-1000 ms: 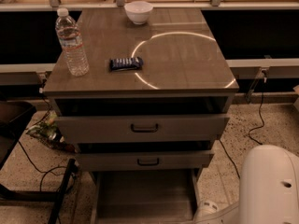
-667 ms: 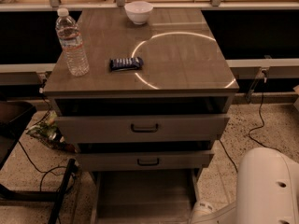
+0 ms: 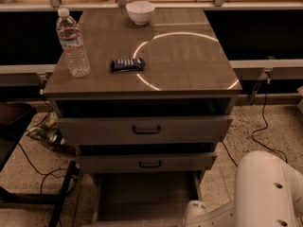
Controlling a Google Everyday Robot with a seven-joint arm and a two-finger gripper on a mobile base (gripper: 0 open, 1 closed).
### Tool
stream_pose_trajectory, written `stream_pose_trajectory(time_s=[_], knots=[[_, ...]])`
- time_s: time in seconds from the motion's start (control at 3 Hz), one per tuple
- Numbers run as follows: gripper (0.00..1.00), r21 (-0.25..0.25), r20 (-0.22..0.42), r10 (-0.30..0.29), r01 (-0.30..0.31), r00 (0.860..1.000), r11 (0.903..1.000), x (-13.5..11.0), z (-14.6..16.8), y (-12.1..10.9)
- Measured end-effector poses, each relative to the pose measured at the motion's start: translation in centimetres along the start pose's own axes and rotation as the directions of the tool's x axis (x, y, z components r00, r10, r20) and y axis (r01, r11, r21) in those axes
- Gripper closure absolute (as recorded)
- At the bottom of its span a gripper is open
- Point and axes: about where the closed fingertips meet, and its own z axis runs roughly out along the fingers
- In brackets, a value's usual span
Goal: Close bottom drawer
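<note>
The bottom drawer [image 3: 147, 193] is pulled far out of the grey cabinet. I see its long shallow grey tray, and its front panel is cut off by the frame's bottom edge. My gripper is out of view below that edge. Only my white arm [image 3: 270, 193] shows at the bottom right, with its wrist end [image 3: 195, 213] by the tray's right front side. The mid-sized middle drawer [image 3: 149, 163] and the tallest top drawer [image 3: 146, 129] both stand slightly out.
On the cabinet top [image 3: 189, 65] stand a water bottle [image 3: 72, 44], a dark snack packet [image 3: 128, 64] and a white bowl [image 3: 140, 12]. Cables [image 3: 33, 167] lie on the speckled floor at the left, and another cable [image 3: 262, 126] at the right. A dark frame [image 3: 61, 193] stands at the lower left.
My white arm has shifted a little to the left, its wrist end nearer the bottom drawer's right side. The bottom drawer has moved in a little.
</note>
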Motion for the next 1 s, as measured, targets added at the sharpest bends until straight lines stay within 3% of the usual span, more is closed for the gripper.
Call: stream_pose_trajectory(time_s=[0.33, 0.67, 1.0], knots=[[1.00, 0.000, 0.000, 0.000, 0.000, 1.000, 1.0000, 0.0, 0.0, 0.0], [1.00, 0.031, -0.055, -0.022, 0.023, 0.998, 0.9993, -0.7, 0.1, -2.9], [1.00, 0.038, -0.068, -0.026, 0.029, 0.997, 0.9989, -0.9, 0.1, -3.6]])
